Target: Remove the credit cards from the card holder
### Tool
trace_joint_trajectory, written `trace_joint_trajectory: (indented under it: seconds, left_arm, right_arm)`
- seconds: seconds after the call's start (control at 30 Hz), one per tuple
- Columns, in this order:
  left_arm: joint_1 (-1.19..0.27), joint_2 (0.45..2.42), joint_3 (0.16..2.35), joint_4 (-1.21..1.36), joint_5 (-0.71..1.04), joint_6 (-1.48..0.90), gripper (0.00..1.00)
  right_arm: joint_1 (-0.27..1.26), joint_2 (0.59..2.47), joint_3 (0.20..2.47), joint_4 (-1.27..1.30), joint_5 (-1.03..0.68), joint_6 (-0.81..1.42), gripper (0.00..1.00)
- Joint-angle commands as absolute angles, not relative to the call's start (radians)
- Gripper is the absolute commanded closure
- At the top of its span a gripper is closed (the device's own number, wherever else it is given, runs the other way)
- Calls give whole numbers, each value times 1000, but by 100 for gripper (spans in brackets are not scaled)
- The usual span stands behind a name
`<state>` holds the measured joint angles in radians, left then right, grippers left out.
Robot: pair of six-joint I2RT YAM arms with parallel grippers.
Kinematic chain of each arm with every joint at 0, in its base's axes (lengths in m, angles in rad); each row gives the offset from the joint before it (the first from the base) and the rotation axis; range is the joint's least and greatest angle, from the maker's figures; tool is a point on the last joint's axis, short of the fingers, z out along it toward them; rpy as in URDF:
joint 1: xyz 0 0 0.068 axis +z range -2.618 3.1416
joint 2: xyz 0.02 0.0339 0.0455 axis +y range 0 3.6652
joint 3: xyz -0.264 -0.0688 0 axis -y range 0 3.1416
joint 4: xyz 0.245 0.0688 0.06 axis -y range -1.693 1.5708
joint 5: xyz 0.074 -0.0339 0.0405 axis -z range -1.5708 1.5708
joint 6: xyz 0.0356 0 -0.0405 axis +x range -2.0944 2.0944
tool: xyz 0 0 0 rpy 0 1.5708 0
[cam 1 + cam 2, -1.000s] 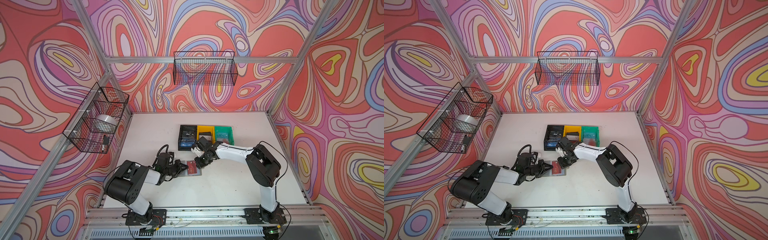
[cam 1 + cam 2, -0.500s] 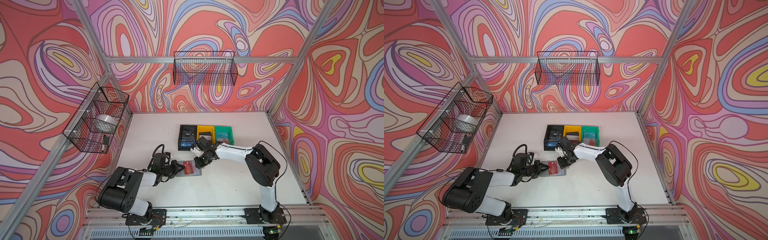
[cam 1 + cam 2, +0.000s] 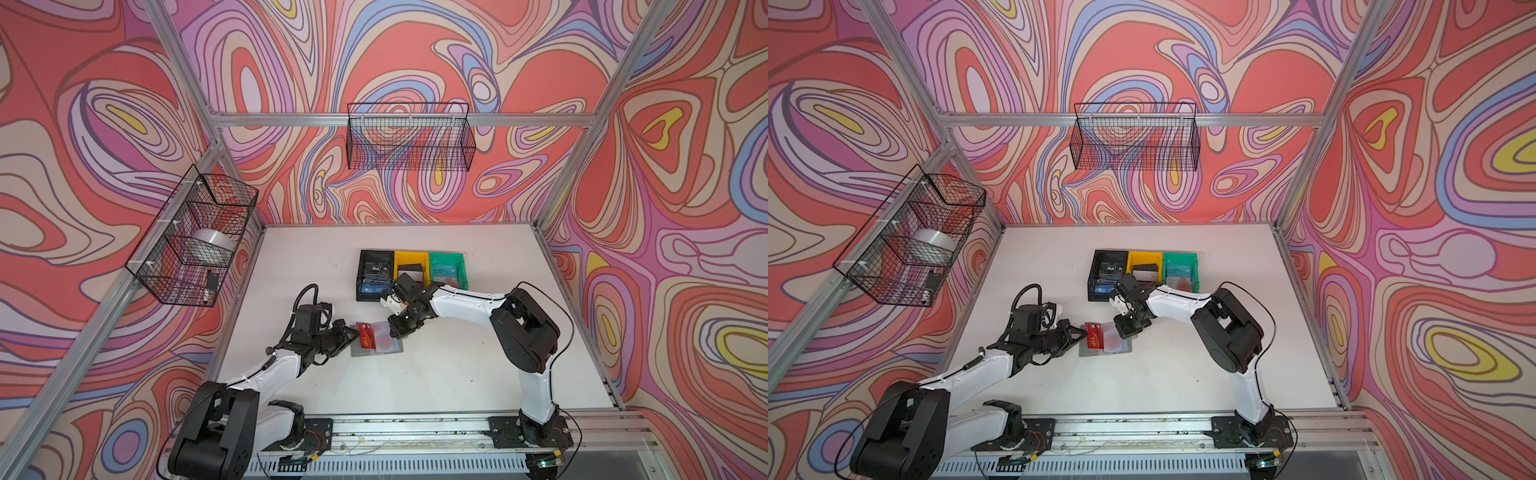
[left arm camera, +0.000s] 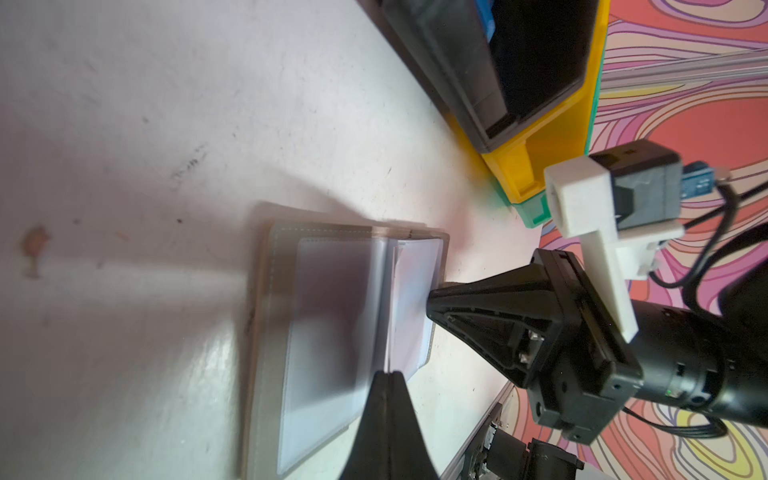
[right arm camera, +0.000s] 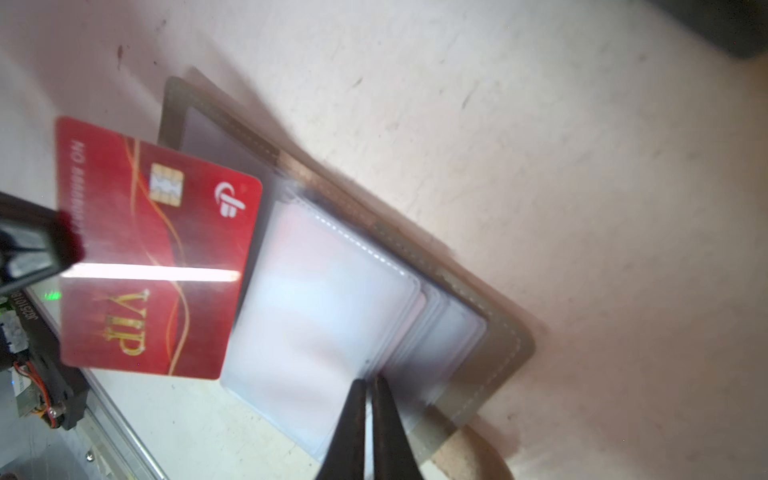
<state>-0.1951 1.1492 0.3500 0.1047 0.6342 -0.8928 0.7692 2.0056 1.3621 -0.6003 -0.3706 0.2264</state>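
Jaws of my left gripper [image 3: 350,331] are clenched on one edge of the red VIP card [image 5: 145,257], which is out of its sleeve and hangs over the left side of the open card holder [image 3: 376,348]. I see the holder lying flat near the middle of the bench [image 3: 457,374], just in front of the black bin [image 3: 360,276]. My right gripper [image 5: 368,384] sits at the holder's clear pages, jaws a sliver apart, and I can't tell whether a page is pinched.

Bright light, blurred wrist views, glare across red card [image 5: 153,272].
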Motion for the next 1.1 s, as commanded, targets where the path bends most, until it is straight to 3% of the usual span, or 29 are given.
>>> trace_joint_trajectory:
  seconds: [0.0,0.23,0.57,1.07]
  left_arm:
    - [-189,1091,383,-20,607,-868,100]
    - [-189,1001,337,119,652,-912,100]
    - [-189,1028,236,459,668,-1049,100]
    - [-192,1083,165,698,630,-1142,100]
  right_arm:
    - [772,1971,1412,-632,-438,219,86]
    - [730,1944,1462,-648,-561,231,67]
    - [659,1948,1364,-437,-887,334,66]
    - [659,1980,1321,-323,-958,396,65]
